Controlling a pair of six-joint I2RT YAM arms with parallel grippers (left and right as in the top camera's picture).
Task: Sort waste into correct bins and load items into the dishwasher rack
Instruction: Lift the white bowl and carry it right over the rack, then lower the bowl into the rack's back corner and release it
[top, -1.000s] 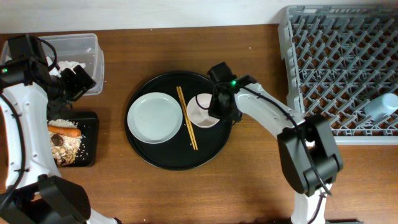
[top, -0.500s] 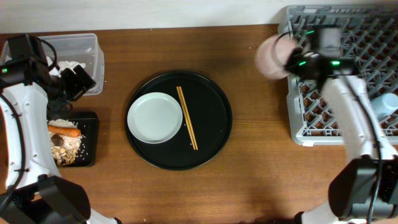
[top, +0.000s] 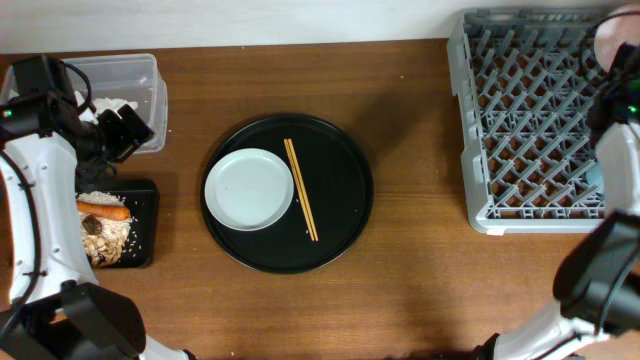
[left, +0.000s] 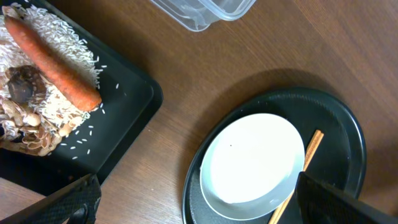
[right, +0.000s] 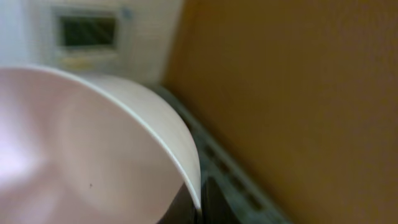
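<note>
My left gripper (top: 125, 131) is open and empty beside the clear plastic box (top: 140, 75), which holds white tissue (top: 108, 103); in the left wrist view its fingers (left: 199, 208) are spread wide. The flat black tray (top: 145, 190) holds rice (left: 59, 43), a carrot (left: 53, 62) and a dark lump (left: 22, 87). The grey-white dish (top: 249, 189) and the chopsticks (top: 301, 190) lie on the round black tray (top: 340, 200). My right gripper (top: 610, 68) is shut on a pink bowl (right: 81, 155) over the far right corner of the grey rack (top: 530, 110). The blue cup is partly visible in the rack; the red wrapper is not visible.
The round black tray sits mid-table between the bins and the rack. The right arm (top: 620, 150) reaches over the rack's right side. The right wrist view is blurred, showing a wall and an orange surface (right: 298, 93) behind the bowl.
My right gripper lifted the pink bowl off the round tray and carried it right, to above the rack's far right corner. The left arm has not moved.
</note>
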